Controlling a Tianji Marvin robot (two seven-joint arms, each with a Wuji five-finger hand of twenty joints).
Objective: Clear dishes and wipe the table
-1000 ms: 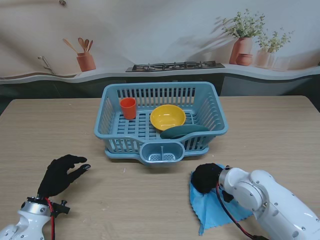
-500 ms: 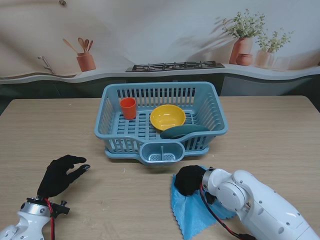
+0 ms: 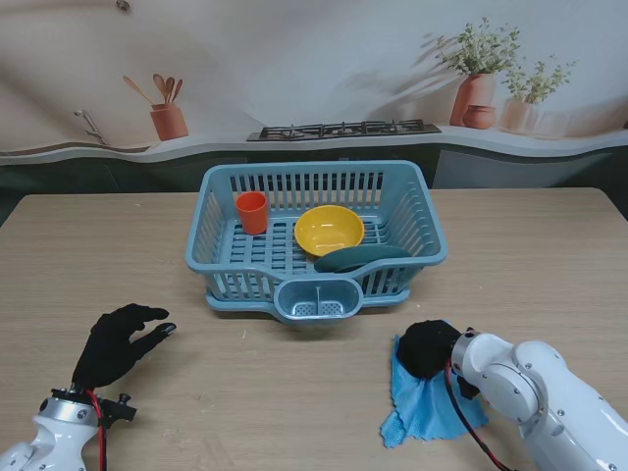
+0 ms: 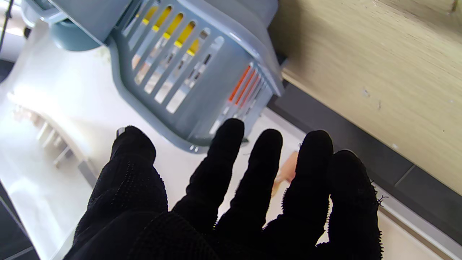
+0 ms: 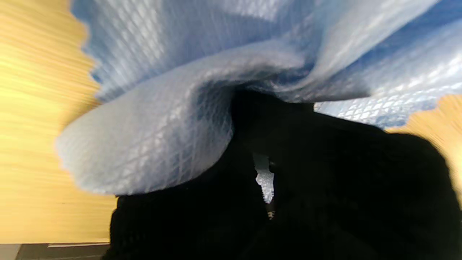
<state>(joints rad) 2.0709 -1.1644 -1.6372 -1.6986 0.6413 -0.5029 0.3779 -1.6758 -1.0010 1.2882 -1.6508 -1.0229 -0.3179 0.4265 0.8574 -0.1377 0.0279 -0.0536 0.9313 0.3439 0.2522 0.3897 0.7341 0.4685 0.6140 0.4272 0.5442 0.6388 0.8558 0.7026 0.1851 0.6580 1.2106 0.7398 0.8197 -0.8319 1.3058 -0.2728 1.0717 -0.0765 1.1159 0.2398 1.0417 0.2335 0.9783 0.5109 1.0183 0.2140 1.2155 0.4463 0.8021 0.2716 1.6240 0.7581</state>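
Observation:
My right hand (image 3: 429,348) in its black glove presses down on a blue cloth (image 3: 422,412) on the table, nearer to me than the rack's right end. In the right wrist view the cloth (image 5: 202,94) bunches over my curled fingers (image 5: 325,173). A blue dish rack (image 3: 422,211) holds an orange cup (image 3: 251,212), a yellow bowl (image 3: 329,229) and a dark green plate (image 3: 359,257). My left hand (image 3: 116,340) hovers open over the table at the left, fingers (image 4: 256,173) spread and holding nothing.
The rack's cutlery cup (image 3: 316,300) juts out toward me. Through the rack's slats (image 4: 195,72) the left wrist view shows orange and yellow. Bare wooden table (image 3: 549,265) lies right of the rack, and more of it left of the rack.
My right hand slid the cloth left across the table, then back to the right; the cloth is now more bunched. The left hand has stayed put.

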